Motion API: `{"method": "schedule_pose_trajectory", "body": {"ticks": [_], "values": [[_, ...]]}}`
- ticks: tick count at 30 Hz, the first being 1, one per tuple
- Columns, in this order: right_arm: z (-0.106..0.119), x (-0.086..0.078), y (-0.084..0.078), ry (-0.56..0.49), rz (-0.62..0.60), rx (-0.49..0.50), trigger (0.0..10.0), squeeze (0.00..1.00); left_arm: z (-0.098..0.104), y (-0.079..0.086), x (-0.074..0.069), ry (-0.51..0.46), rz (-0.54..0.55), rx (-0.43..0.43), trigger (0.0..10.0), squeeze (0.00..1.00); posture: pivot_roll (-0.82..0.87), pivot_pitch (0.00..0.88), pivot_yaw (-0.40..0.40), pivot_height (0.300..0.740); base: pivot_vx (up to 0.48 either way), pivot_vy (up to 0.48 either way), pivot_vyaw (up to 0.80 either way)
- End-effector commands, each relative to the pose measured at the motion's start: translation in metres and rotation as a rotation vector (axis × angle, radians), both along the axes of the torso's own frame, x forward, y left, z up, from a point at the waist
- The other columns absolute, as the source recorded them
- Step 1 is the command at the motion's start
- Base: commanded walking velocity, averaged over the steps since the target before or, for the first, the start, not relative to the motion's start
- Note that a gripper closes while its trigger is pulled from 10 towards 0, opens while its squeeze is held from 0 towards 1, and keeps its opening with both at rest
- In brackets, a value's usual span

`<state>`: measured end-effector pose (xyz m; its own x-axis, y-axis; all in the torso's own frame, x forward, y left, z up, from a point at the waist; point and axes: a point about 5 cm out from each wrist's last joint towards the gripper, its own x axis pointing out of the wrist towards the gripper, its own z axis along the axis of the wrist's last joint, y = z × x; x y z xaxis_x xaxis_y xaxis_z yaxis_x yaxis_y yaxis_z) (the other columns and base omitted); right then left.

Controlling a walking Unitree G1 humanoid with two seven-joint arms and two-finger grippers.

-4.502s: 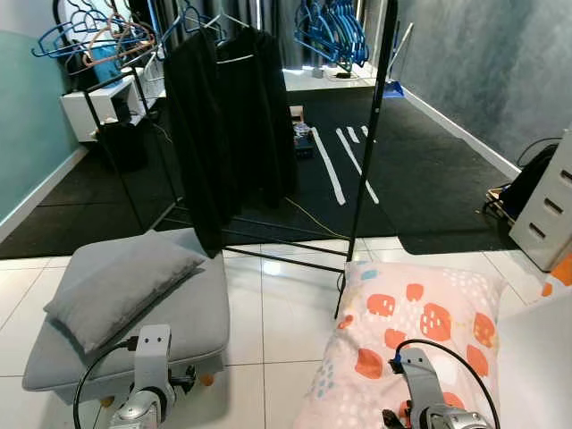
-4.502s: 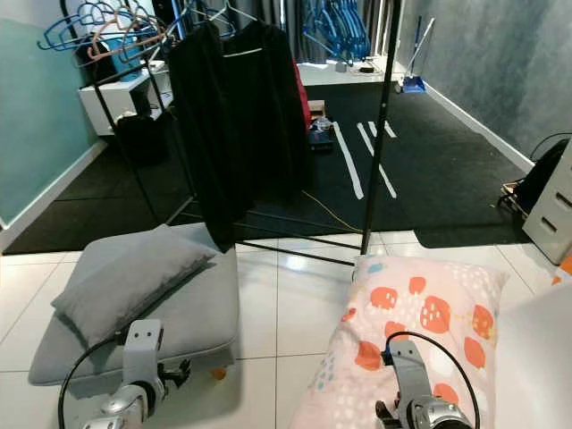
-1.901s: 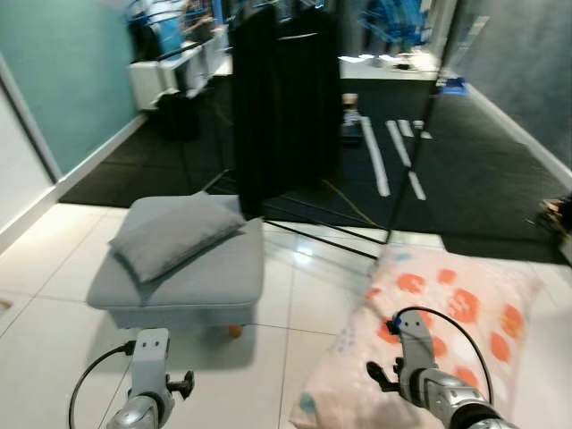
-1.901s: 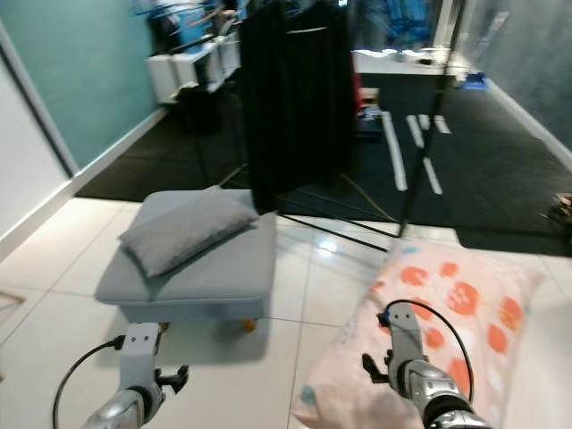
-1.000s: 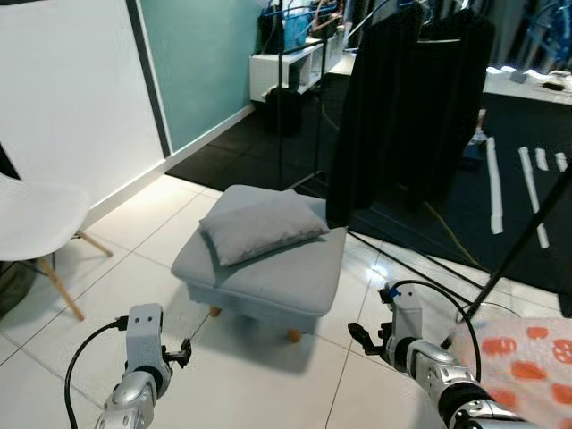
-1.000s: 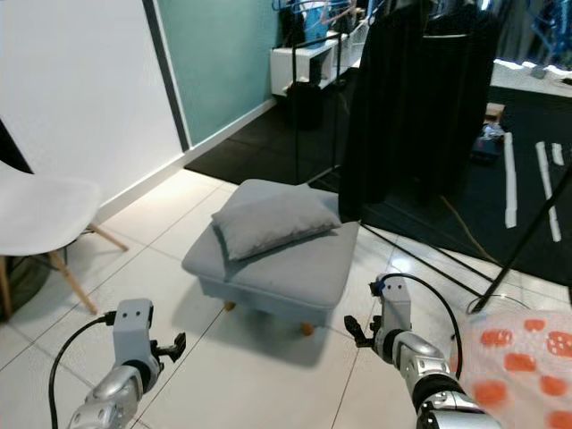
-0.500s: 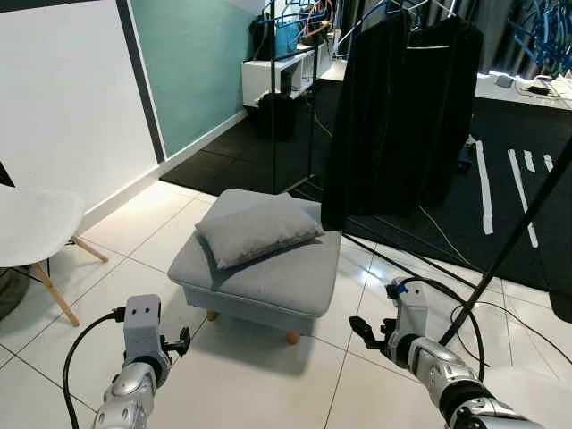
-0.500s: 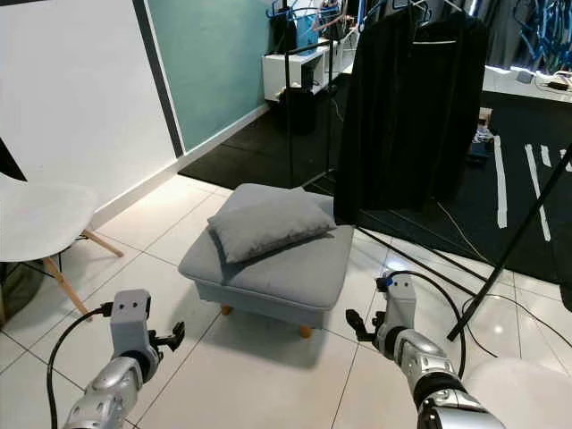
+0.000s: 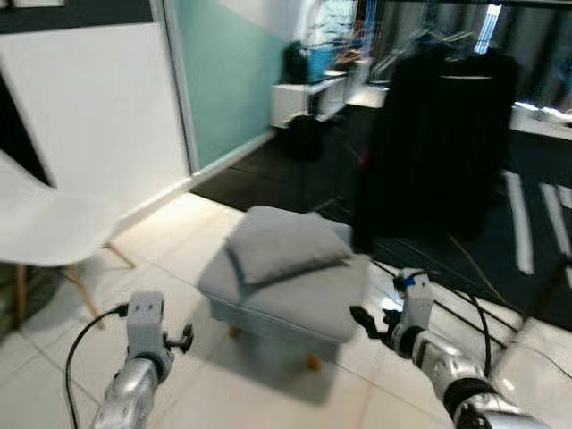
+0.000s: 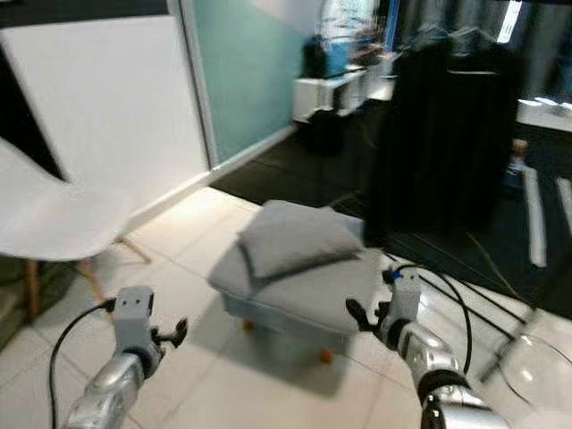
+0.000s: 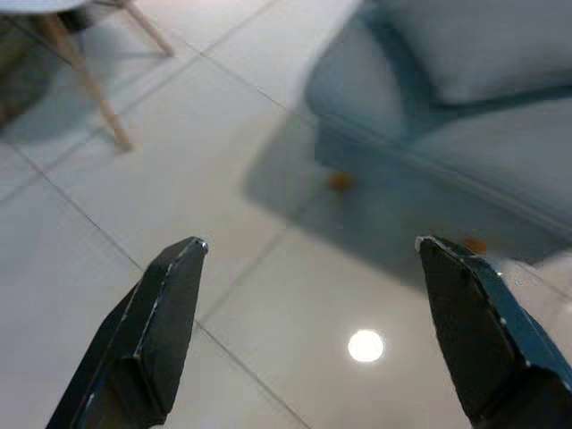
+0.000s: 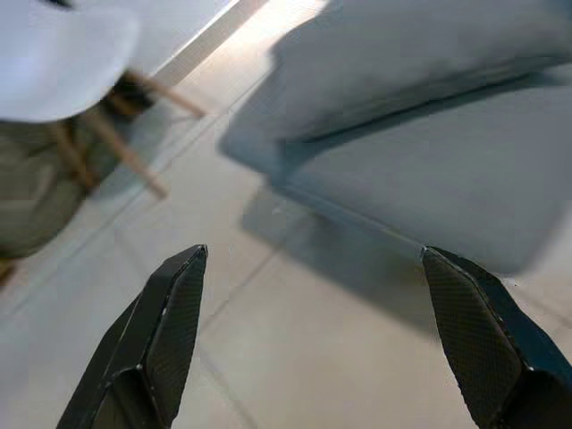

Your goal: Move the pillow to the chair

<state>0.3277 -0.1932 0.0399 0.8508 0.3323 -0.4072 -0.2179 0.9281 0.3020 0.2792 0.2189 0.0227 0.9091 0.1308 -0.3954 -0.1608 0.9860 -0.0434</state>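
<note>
The robot faces one white chair and one grey footstool, both hands empty.

One grey pillow lies on top of the footstool, well apart from the chair on the left. I think the robot is getting close so it can reach it. It has two grippers: the left gripper and the right gripper are both spread wide, well above the floor tiles, holding nothing, ready to grab.

Both arms reach forward, held well above the floor — left hand and right hand empty, fingers spread wide.
</note>
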Motion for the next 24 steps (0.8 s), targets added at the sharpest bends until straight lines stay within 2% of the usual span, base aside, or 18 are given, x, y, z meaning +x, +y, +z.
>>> {"method": "schedule_pose_trajectory", "body": {"ticks": [1, 11, 24], "values": [[-0.0015, -0.0032, -0.0124, 0.013, -0.038, -0.006, 10.0, 0.0, 0.0009, -0.0081, 0.0024, -0.002, -0.023, -0.011, 10.0, 0.0, -0.15, 0.016, -0.03, 0.712, 0.371, 0.0, 0.0], [-0.0048, -0.004, -0.0148, 0.056, -0.078, -0.038, 10.0, 0.0, 0.002, -0.0121, 0.0035, -0.007, -0.049, -0.019, 10.0, 0.0, -0.15, 0.019, -0.029, 0.712, 0.375, 0.0, 0.0], [-0.0058, -0.0041, -0.0175, 0.078, -0.097, -0.077, 10.0, 0.0, 0.0029, -0.0179, 0.004, -0.012, -0.081, -0.025, 10.0, 0.0, -0.15, 0.015, -0.033, 0.712, 0.375, 0.0, -0.72]]}}
